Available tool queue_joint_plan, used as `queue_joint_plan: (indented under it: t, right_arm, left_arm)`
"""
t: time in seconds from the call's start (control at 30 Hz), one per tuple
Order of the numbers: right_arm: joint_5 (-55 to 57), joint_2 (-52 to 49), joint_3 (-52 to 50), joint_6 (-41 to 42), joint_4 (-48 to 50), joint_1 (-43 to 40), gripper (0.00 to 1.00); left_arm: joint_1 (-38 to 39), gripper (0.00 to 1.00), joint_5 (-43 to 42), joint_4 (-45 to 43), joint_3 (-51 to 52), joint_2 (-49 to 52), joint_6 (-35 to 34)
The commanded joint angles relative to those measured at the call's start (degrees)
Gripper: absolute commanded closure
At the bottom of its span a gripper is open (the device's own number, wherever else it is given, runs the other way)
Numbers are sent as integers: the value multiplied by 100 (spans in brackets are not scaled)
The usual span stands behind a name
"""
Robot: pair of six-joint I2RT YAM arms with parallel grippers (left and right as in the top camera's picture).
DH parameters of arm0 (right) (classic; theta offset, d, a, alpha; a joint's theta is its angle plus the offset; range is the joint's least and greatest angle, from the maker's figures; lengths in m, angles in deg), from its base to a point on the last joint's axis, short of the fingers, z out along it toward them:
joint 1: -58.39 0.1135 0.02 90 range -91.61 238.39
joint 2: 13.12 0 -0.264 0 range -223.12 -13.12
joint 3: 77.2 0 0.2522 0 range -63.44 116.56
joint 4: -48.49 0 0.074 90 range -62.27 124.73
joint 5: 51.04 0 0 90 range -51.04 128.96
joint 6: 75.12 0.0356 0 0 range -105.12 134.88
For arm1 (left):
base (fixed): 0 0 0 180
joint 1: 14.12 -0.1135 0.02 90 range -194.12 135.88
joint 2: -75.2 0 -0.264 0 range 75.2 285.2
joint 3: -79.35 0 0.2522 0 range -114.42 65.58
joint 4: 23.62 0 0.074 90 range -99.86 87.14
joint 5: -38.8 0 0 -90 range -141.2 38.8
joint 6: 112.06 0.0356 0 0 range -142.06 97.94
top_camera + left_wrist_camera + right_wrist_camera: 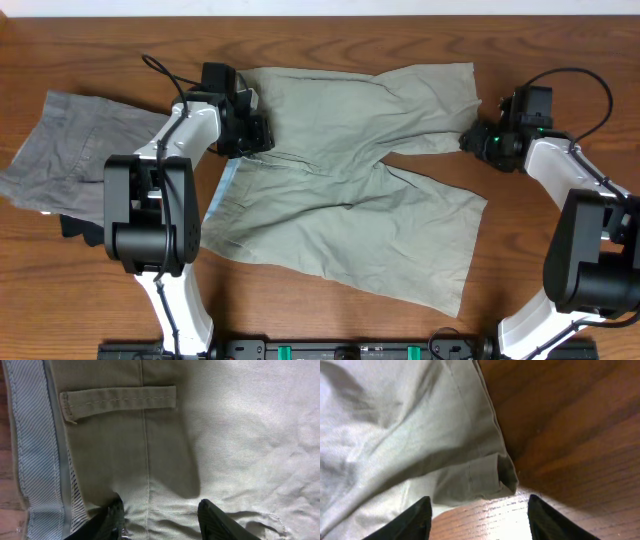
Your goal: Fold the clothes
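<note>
The clothes, light khaki-green shorts (340, 170), lie spread flat mid-table, waistband to the left and both legs reaching right. My left gripper (247, 128) sits low over the waistband, open. In the left wrist view its fingers (114, 521) straddle wrinkled khaki fabric (240, 435), below a belt loop (120, 399) and beside the pale striped lining (35, 440). My right gripper (472, 140) is at the hem corner of the far leg. It stands open in the right wrist view (479, 519), with bare wood between the fingers and the hem corner (502, 472) just ahead.
Darker grey folded shorts (70, 140) lie at the left, with a small black garment (75, 228) beneath their near edge. The near leg (420, 250) reaches toward the front right. The wooden table (560, 40) shows around the shorts.
</note>
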Motion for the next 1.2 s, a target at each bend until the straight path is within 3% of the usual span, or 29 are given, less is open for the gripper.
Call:
queue_joint_plan:
  t: [0.0,0.13,0.67,0.77,0.87,1.17]
  right_arm:
    - [81,85,-35,184,55,33,45]
    - [94,83,-42,181,48,33,51]
    - [361,-273,-46,181,111,85,48]
    - [358,-487,-46,181,160,107,62]
    - [361,-568,-46,179,157,107,97]
    - [1117,-127,-44,122,-358,-302,99]
  left_arm:
    - [7,50,201,140,125,85,37]
    - [7,49,201,140,125,85,37]
    - [7,49,203,136,125,85,39]
    - [7,49,201,136,125,85,39]
    - [7,50,203,136,125,85,39]
    - [7,50,199,264,125,85,37]
